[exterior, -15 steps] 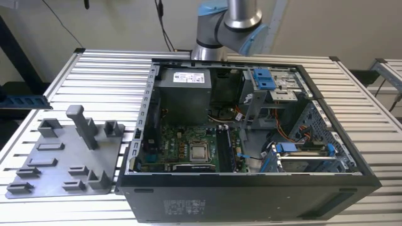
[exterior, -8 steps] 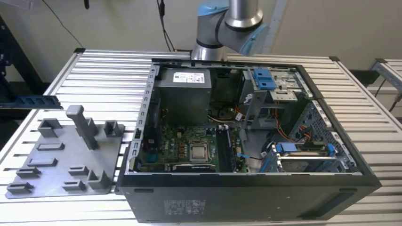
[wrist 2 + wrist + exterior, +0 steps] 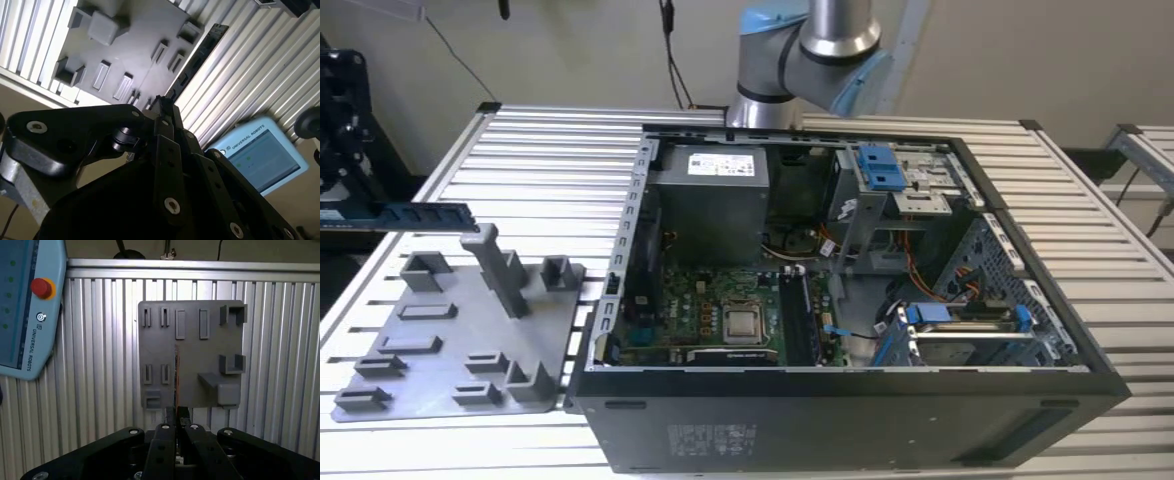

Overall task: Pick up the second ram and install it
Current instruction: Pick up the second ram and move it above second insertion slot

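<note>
The second ram [image 3: 424, 215] hangs level above the grey fixture plate [image 3: 447, 345], near the counter's [image 3: 547, 160] edge on the exterior view's left. The end effector [image 3: 176, 416] is closed on it near its middle. With so short a hold, it could tilt or slip. The open computer case [image 3: 854, 420] has a side wall standing between the ram and the motherboard [image 3: 707, 305].

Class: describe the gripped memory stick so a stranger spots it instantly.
At the exterior view's left, beside the open computer case, lies a grey fixture plate. Above it the gripper holds the second ram: a thin bluish strip, unlike the grey posts.
</note>
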`<action>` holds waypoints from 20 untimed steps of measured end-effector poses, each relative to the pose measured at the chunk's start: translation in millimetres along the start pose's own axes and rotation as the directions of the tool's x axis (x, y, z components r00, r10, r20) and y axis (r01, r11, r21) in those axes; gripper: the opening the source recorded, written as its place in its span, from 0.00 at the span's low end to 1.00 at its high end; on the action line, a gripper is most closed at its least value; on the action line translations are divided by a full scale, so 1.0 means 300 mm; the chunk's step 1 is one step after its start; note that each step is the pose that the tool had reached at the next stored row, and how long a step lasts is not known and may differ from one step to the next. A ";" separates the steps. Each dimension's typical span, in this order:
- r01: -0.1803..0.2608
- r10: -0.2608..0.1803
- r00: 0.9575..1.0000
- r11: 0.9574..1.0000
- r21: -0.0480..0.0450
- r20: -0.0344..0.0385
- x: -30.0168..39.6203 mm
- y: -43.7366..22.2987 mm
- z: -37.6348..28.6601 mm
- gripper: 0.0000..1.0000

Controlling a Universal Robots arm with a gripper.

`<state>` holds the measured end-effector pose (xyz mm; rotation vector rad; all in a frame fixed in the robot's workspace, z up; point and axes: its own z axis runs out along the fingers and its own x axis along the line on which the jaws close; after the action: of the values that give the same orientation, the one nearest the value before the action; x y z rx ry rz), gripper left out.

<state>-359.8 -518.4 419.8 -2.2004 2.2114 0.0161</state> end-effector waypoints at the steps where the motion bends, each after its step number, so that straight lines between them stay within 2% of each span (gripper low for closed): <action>1: 0.000 0.000 1.000 1.000 0.000 0.000 0.000 -0.009 0.000 0.14; 10: 0.000 0.000 1.000 1.000 -0.002 0.000 -0.001 -0.099 0.001 0.14; 20: 0.000 0.000 1.000 1.000 -0.004 0.000 -0.001 -0.216 0.002 0.14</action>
<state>-294.9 -518.4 419.8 -2.2025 2.2133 0.0206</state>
